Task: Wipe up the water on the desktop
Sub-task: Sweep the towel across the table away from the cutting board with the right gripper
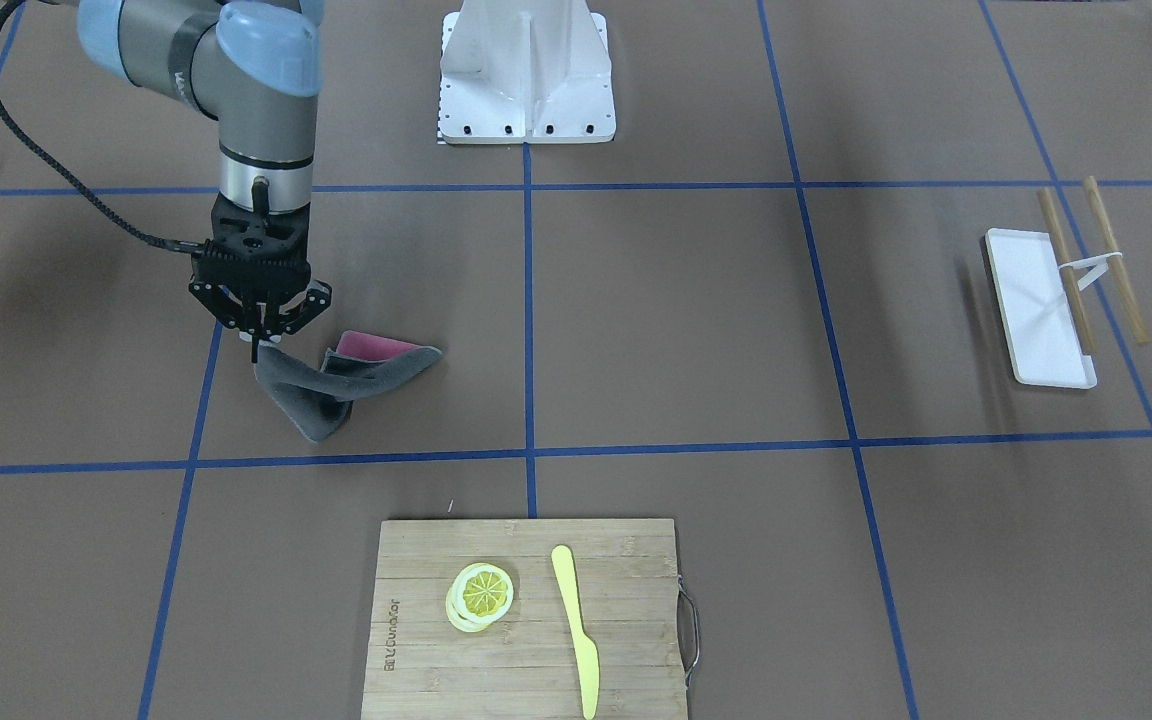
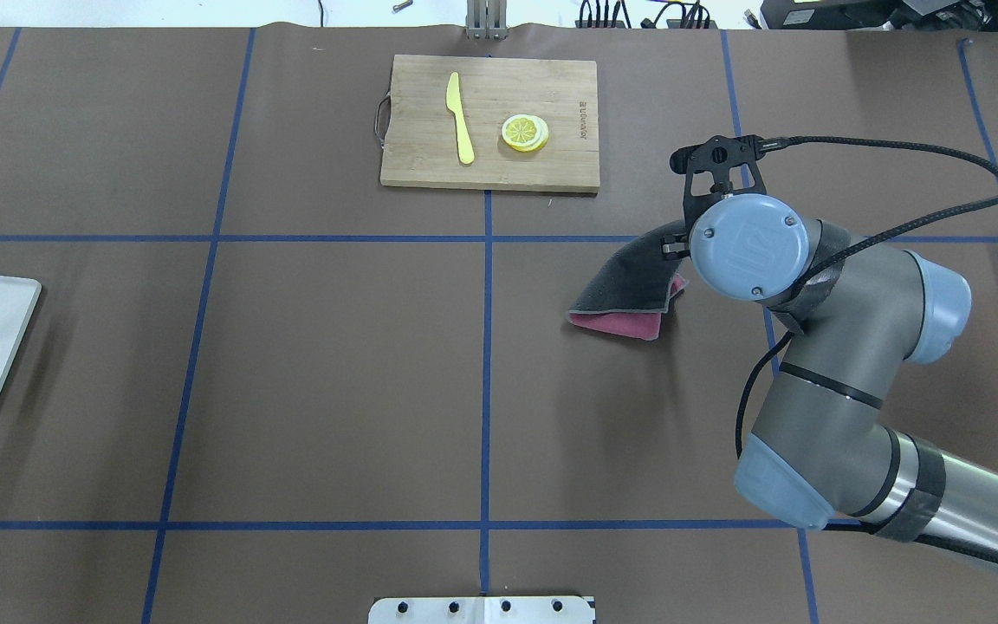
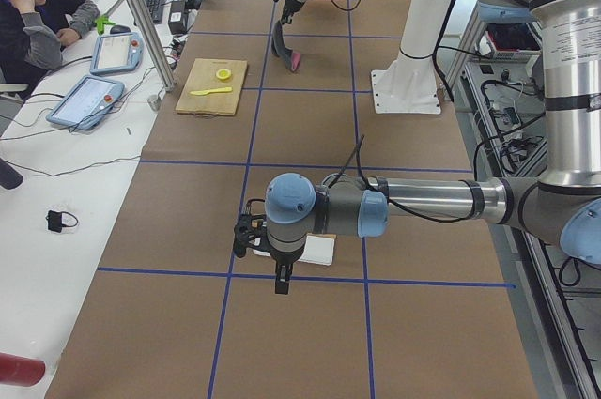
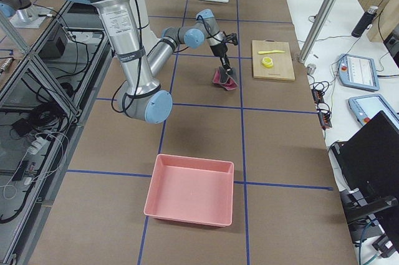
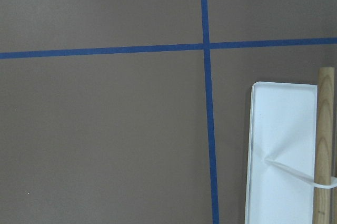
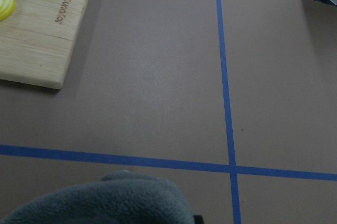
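grey cloth (image 1: 308, 408) pinched by right tool (image 1: 261, 340)

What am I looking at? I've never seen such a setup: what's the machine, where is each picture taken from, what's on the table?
Two robot arms work at a brown desktop marked with blue tape. Four fixed cameras look from across the table, from overhead and from each end; two more ride on the wrists. The right hand pinches a corner of a grey cloth with a pink side, part lifted, the rest on the desktop. The left hand hangs near a white tray; whether it is open, I cannot tell. Also there: a cutting board bearing lemon slices and a yellow knife, and a pink bin. No water shows.
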